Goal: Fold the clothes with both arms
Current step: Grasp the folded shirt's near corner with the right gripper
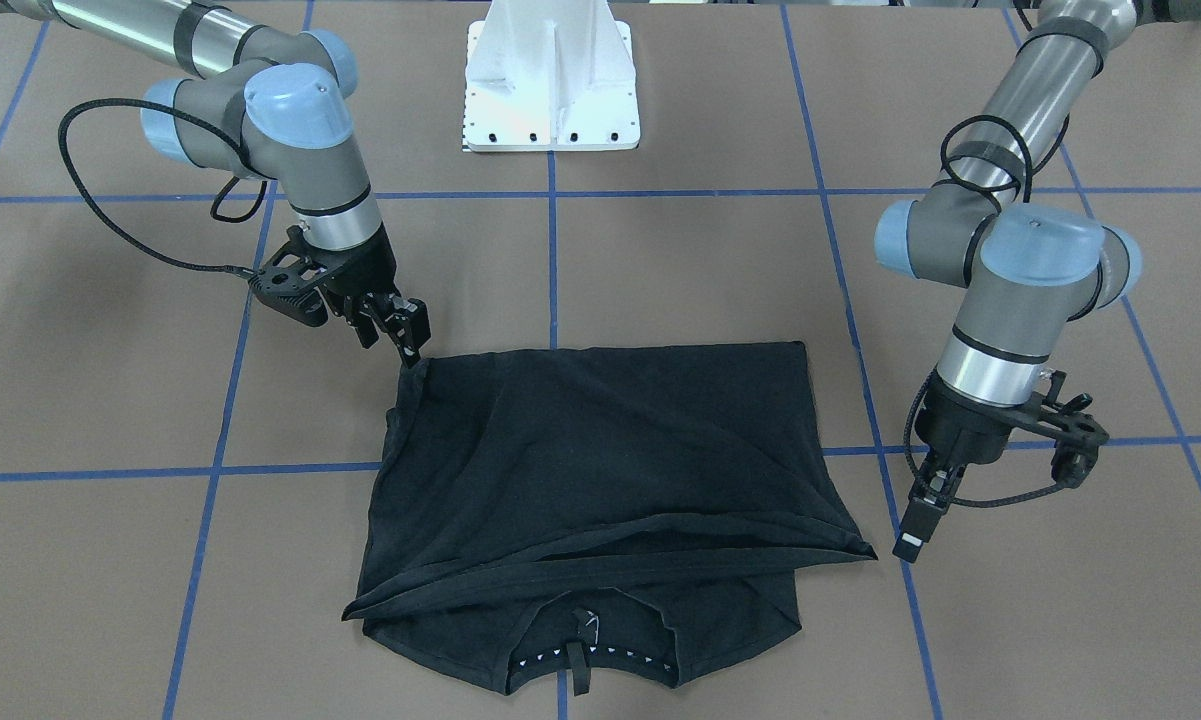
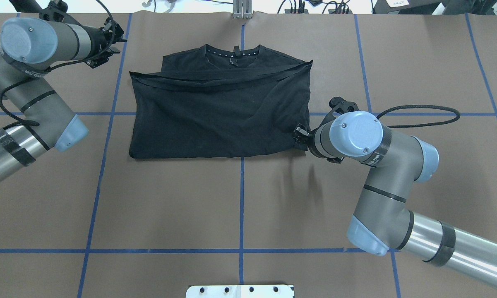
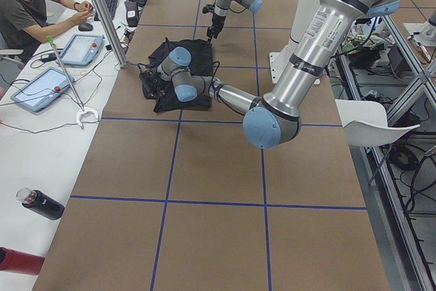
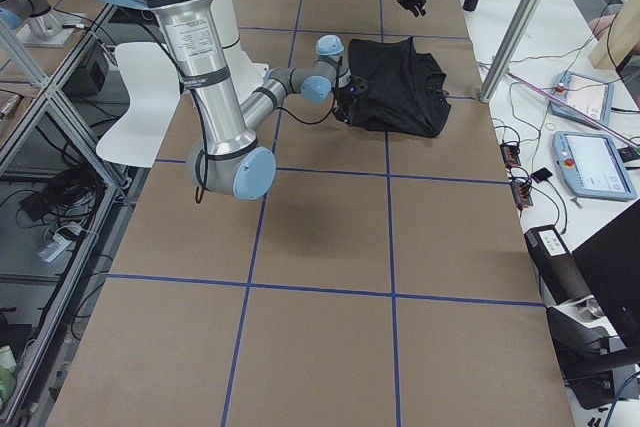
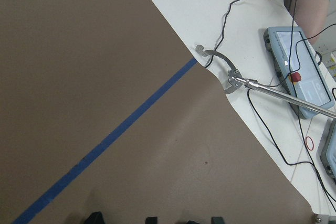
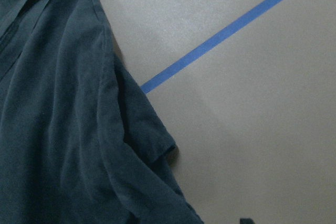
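Observation:
The black T-shirt (image 1: 600,450) lies flat on the brown table, folded across. Its upper layer ends just short of the collar (image 2: 234,53). My right gripper (image 1: 395,338) stands open at the shirt's folded corner nearest the robot, one fingertip touching the cloth. In the right wrist view the shirt's edge (image 6: 121,129) fills the left half. My left gripper (image 1: 910,545) hangs open just off the corner of the upper layer, apart from the cloth. Bare table, part of the white bench and the tips of its fingers (image 5: 95,216) show in the left wrist view.
The white mounting base (image 1: 550,90) stands behind the shirt. Blue tape lines (image 2: 242,194) grid the table. A white bench (image 3: 41,127) with tablets, cables and a bottle runs along the far edge, and a person (image 3: 30,5) sits there.

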